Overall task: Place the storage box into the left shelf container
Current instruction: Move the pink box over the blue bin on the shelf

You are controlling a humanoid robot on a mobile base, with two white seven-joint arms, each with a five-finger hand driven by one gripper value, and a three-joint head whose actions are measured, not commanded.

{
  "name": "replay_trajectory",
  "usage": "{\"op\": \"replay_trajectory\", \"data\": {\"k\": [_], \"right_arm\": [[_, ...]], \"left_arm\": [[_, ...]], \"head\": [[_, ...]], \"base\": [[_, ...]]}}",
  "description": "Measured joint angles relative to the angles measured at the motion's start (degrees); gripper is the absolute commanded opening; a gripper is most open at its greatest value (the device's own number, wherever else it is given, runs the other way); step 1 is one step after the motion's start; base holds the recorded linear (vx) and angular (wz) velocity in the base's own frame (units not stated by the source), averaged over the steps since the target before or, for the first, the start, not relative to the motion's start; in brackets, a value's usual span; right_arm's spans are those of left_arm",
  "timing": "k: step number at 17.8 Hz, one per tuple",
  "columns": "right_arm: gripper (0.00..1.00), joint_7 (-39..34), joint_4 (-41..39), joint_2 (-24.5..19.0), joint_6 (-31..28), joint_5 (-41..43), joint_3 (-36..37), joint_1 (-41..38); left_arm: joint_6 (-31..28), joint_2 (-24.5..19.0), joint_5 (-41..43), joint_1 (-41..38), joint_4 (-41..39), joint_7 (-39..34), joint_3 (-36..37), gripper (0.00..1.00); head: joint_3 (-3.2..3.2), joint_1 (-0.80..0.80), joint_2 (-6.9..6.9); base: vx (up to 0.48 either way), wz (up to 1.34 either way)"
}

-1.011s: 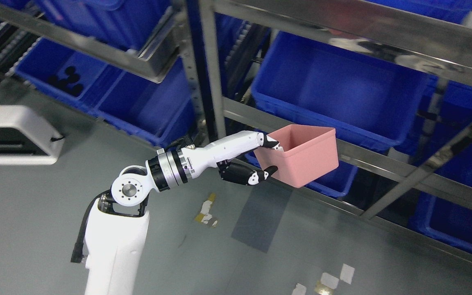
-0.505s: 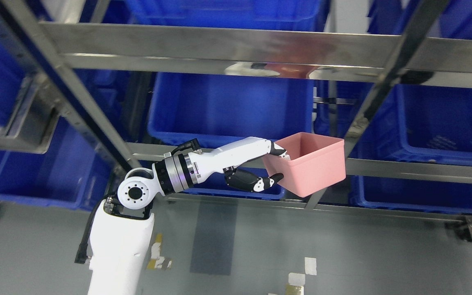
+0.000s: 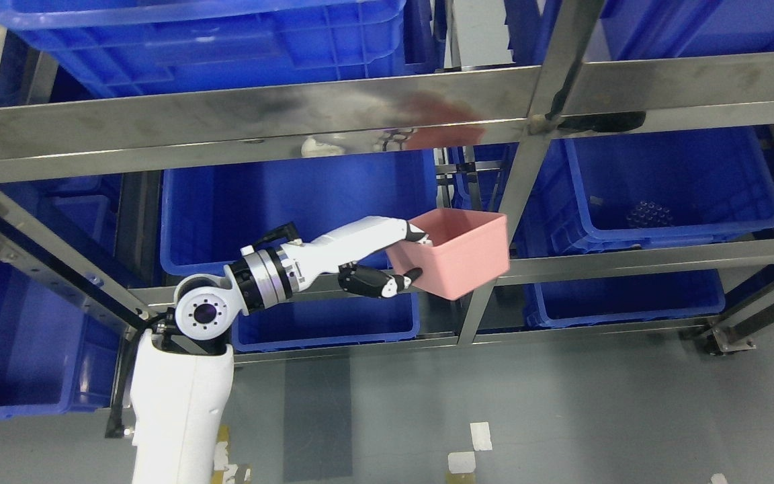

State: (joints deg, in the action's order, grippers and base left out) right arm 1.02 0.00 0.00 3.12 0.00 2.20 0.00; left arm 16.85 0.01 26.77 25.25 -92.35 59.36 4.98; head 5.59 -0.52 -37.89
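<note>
My left hand [image 3: 408, 255] is shut on the near wall of a pink storage box [image 3: 457, 255], thumb inside the rim and fingers under the outside. The box hangs upright and empty in the air, in front of the metal shelf's middle upright post [image 3: 494, 228]. Just behind and to the left of it sits a large blue shelf container [image 3: 279, 202] on the middle level. Another blue container [image 3: 669, 195] sits to the right of the post. My right arm is out of view.
The steel shelf frame [image 3: 246, 134] crosses the view with horizontal rails above and below the middle level. More blue bins [image 3: 192, 33] fill the upper level and the lower level [image 3: 622, 296]. Grey floor with tape marks [image 3: 481, 437] lies in front.
The whole view has swung, so the camera has moved and the shelf now faces me squarely. My left hand keeps its hold on the pink box, now slightly left in the picture.
</note>
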Motion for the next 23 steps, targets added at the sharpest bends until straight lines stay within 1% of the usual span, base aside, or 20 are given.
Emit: {"op": "replay_trajectory", "data": {"k": [5, 11, 14, 16, 20, 21, 23], "right_arm": [[0.99, 0.00, 0.00, 0.00, 0.00, 0.00, 0.00, 0.00], [0.99, 0.00, 0.00, 0.00, 0.00, 0.00, 0.00, 0.00], [0.99, 0.00, 0.00, 0.00, 0.00, 0.00, 0.00, 0.00], [0.99, 0.00, 0.00, 0.00, 0.00, 0.00, 0.00, 0.00], [0.99, 0.00, 0.00, 0.00, 0.00, 0.00, 0.00, 0.00], [0.99, 0.00, 0.00, 0.00, 0.00, 0.00, 0.00, 0.00], [0.99, 0.00, 0.00, 0.00, 0.00, 0.00, 0.00, 0.00]], "left_arm": [[0.11, 0.00, 4.18, -0.55, 2.02, 0.00, -5.62, 0.02], [0.29, 0.00, 6.18, -0.73, 5.43, -0.41, -11.24, 0.02], [0.36, 0.01, 6.69, -0.37, 7.49, -2.12, -13.63, 0.03], [0.49, 0.00, 6.96, 0.09, 9.00, -3.43, -15.17, 0.05], [0.35, 0.00, 7.24, 1.40, 11.95, -9.25, -17.33, 0.16], [0.32, 0.00, 7.29, 1.83, 12.72, -10.66, -17.75, 0.23], [0.29, 0.00, 7.41, 2.77, 14.49, -12.71, -18.45, 0.42]], "head": [[0.00, 0.00, 0.00], [0.00, 0.00, 0.01], [0.00, 0.00, 0.02], [0.00, 0.00, 0.01], [0.00, 0.00, 0.02], [0.00, 0.00, 0.02], [0.00, 0.00, 0.02]], "base": [[0.008, -0.04], [-0.004, 0.01], [0.000, 0.00], [0.000, 0.00], [0.000, 0.00], [0.000, 0.00], [0.000, 0.00]]}}
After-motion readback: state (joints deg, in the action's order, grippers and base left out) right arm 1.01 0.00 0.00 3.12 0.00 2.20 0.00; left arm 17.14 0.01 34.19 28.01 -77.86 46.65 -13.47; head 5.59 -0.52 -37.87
